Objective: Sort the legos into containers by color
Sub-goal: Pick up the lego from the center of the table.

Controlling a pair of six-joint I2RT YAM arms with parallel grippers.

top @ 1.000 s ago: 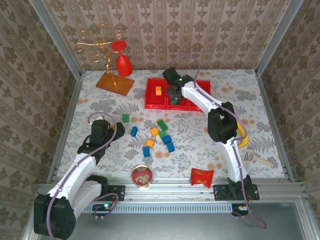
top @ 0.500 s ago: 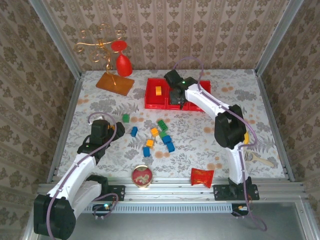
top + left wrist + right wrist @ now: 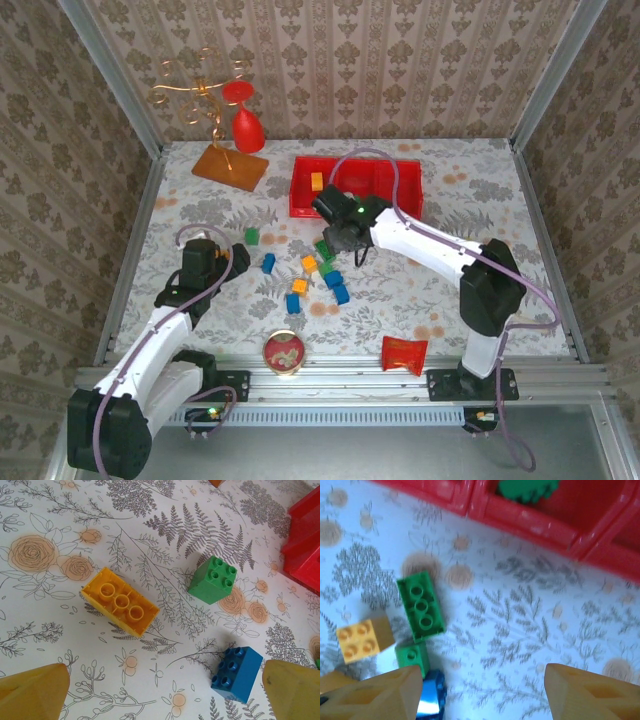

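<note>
The red containers (image 3: pixel 400 180) stand in a row at the back, with an orange lego (image 3: pixel 316 181) in the left bin. Loose legos lie mid-table: green (image 3: pixel 252 236), blue (image 3: pixel 268 263), orange (image 3: pixel 309 264), blue (image 3: pixel 342 294). My right gripper (image 3: pixel 338 243) hovers open over this cluster. Its wrist view shows a long green lego (image 3: pixel 421 606), an orange one (image 3: pixel 360 640), a blue one (image 3: pixel 432 700) by the left finger, and a green lego (image 3: pixel 527 489) inside a bin (image 3: pixel 555 525). My left gripper (image 3: pixel 162 695) is open above a yellow lego (image 3: pixel 120 600), a green one (image 3: pixel 213 579) and a blue one (image 3: pixel 236 673).
A gold wire stand on an orange base (image 3: pixel 230 165) holds a red wine glass upside down at the back left. A round red-gold tin (image 3: pixel 284 353) and a red crinkled packet (image 3: pixel 404 353) lie near the front edge. Patterned walls close in both sides.
My right arm has drawn back from over the red bins toward me and now hangs over the loose cluster, empty. The left arm has not moved.
</note>
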